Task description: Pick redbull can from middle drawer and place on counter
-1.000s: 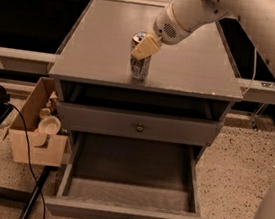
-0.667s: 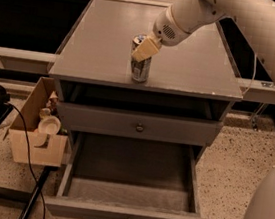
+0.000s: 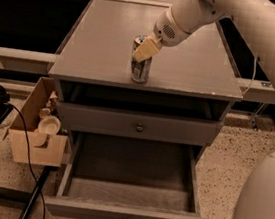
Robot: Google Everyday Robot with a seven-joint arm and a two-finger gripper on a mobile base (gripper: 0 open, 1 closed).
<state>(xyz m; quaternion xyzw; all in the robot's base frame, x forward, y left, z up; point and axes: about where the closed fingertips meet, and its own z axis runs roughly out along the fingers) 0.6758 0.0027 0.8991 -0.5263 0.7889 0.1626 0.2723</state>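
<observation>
The slim silvery-grey redbull can [image 3: 140, 70] stands upright on the flat grey painted counter [image 3: 96, 40], near the front edge and a little left of centre. The robot's tan hand [image 3: 144, 51] sits at the can's top, reaching down from the white arm [image 3: 190, 12] (whether it clamps the can or stands loose of it, I cannot tell). Below, the wide grey wooden middle drawer [image 3: 134, 169] is pulled out. A tan cardboard box [image 3: 32, 144] stands to the left of the cabinet.

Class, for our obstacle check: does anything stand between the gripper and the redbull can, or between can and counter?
Nothing visible. The gripper is at the top of the redbull can, which stands upright on the counter, near its front edge.
</observation>
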